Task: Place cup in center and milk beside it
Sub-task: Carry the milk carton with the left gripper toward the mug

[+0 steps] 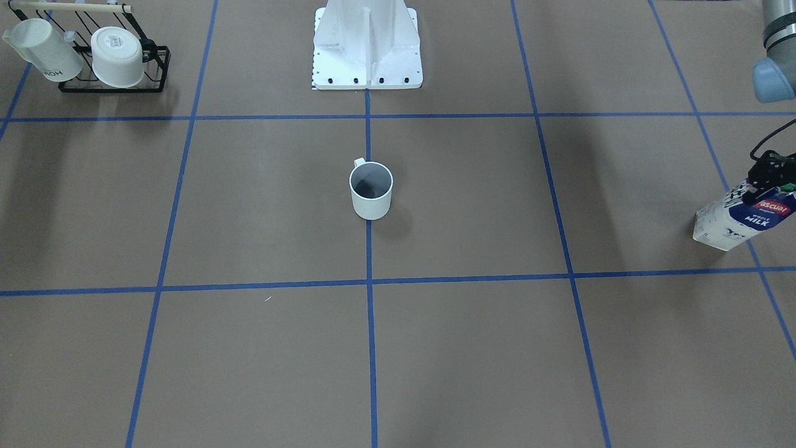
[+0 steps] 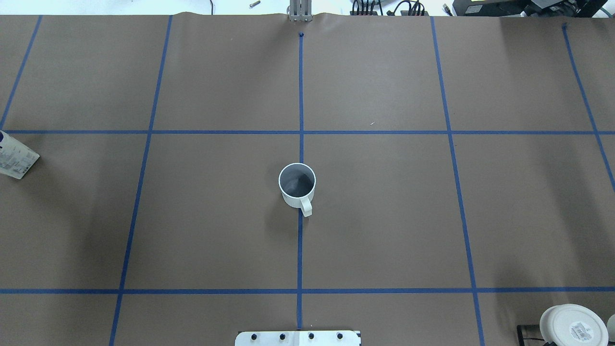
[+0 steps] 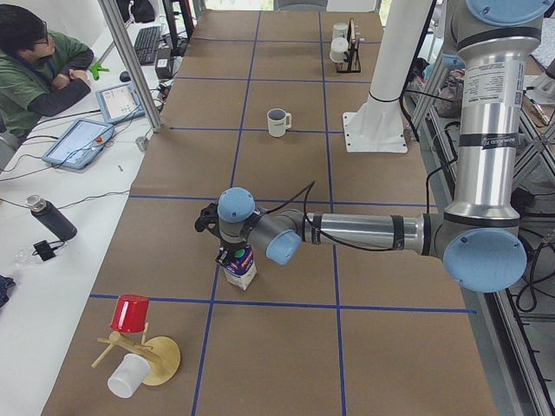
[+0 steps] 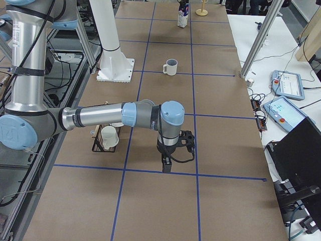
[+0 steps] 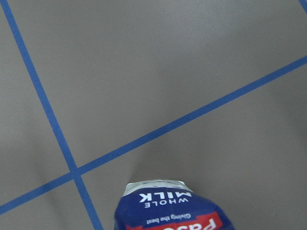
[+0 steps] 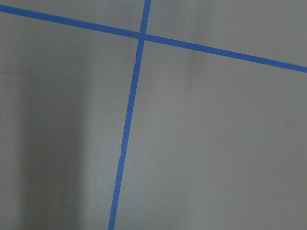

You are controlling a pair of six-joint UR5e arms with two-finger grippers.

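Observation:
The cup (image 1: pixel 371 193) stands upright on the middle blue tape line of the center (image 1: pixel 369 249), handle toward the robot; it also shows in the overhead view (image 2: pixel 297 187). The milk (image 1: pixel 740 218) stands far out on the robot's left side, at the overhead view's left edge (image 2: pixel 14 158). My left gripper (image 1: pixel 770 177) is closing on the carton's top, by the green cap; the left wrist view shows only the carton's blue top (image 5: pixel 168 206). My right gripper (image 4: pixel 167 163) hangs low over bare table; it is open.
A black wire rack (image 1: pixel 115 59) with two other white mugs stands on the robot's right, near my right arm. The white robot base (image 1: pixel 367 50) sits behind the cup. A wooden stand with a red cup (image 3: pixel 130 314) is beyond the milk. An operator (image 3: pixel 35 69) sits at the side desk.

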